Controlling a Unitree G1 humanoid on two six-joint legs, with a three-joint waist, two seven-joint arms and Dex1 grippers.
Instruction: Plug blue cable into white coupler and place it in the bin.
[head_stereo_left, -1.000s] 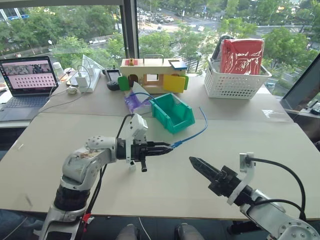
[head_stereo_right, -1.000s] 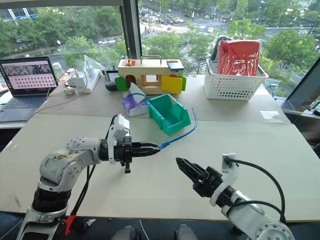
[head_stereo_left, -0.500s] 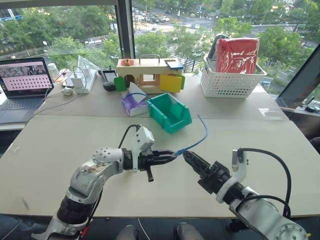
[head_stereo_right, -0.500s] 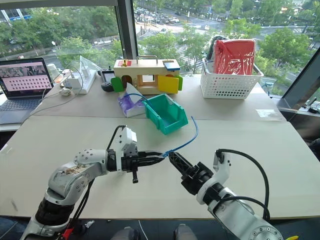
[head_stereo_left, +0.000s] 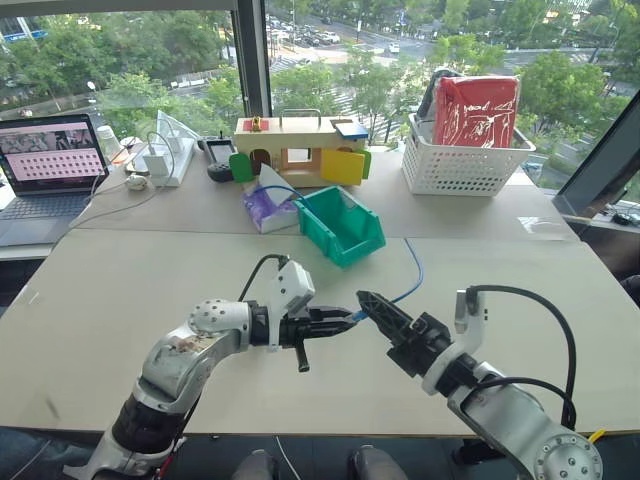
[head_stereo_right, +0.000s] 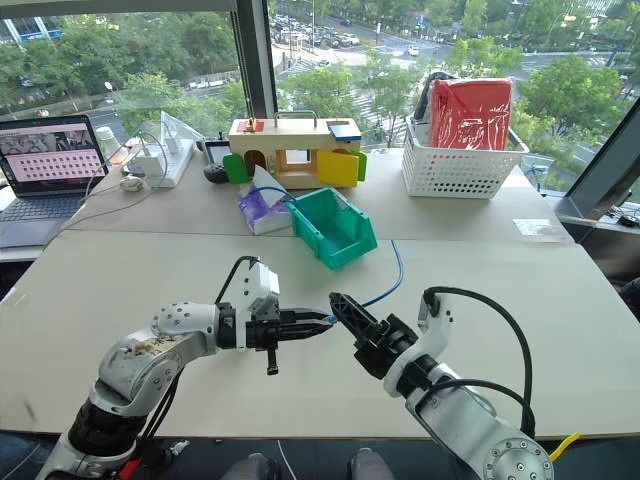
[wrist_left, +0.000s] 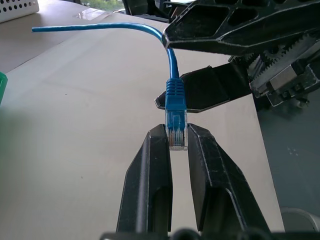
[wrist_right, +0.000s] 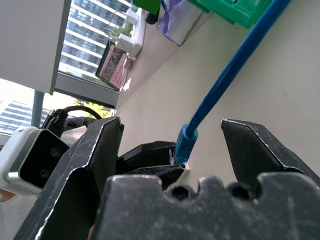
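We start from the blue cable (wrist_left: 172, 95): its clear plug (wrist_left: 176, 134) sits pinched between the fingertips of our left gripper (head_stereo_left: 341, 316), above the table (head_stereo_left: 120, 290) in front of us, with the blue boot and the cord rising out of the grip and curving off toward the bin (head_stereo_left: 345, 224). Our left jaws are closed tight on that plug. Our right gripper (wrist_right: 172, 150) stands with its jaws spread wide, one finger on each side of the cord just behind the boot, touching nothing that we can see.

We judge the step in hand to be a handover or regrasp of the cable end, since the plug tip is buried in our left grip and cannot enter a socket that way. To do it well, we close the right fingers on the boot, not on the thin cord, so the plug stays stiff and aimed. We keep the left grip firm until the right one has settled, then let go gently so the cord's spring does not flick the plug aside.

We cannot make out the white coupler anywhere. The bin rests open-fronted on the table beyond both grippers, beside a purple bag (head_stereo_left: 266, 207) and ahead of a wooden toy house (head_stereo_left: 300, 150).
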